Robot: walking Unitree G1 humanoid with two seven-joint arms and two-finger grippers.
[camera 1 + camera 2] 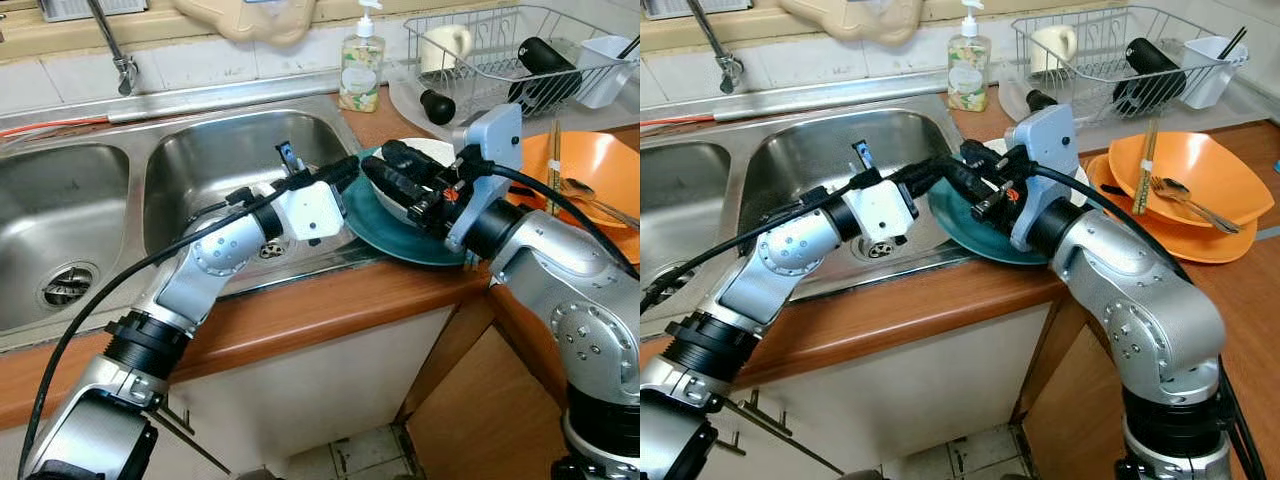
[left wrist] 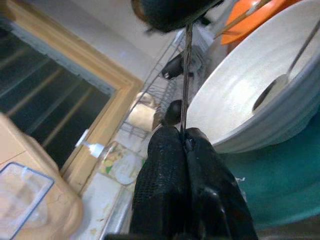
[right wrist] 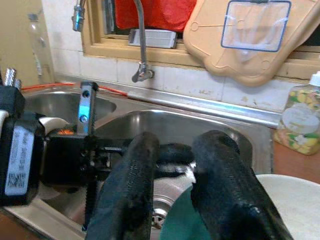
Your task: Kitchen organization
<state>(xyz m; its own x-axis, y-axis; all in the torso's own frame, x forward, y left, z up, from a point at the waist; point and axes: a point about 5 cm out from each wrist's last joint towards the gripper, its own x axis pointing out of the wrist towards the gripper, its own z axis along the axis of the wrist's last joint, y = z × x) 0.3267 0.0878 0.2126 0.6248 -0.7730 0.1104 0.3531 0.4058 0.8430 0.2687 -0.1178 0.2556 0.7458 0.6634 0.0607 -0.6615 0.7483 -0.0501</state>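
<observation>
Early stage. Teal plate (image 1: 400,235) with white bowl (image 2: 250,95) sits on the counter at the sink's (image 1: 215,160) 3 o'clock edge. Left gripper (image 1: 345,172) is closed on a thin metal utensil; right gripper (image 1: 390,170) is parted, held above the bowl. Orange dishes (image 1: 1185,190) remain unsorted.

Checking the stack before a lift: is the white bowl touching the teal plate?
Touching. In the left wrist view the white bowl sits on the teal plate, no gap showing beneath it.

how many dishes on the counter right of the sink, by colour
orange: 2, an orange bowl on an orange plate
teal: 1, the teal plate
white: 1, the white bowl on the teal plate
total: 4
</observation>
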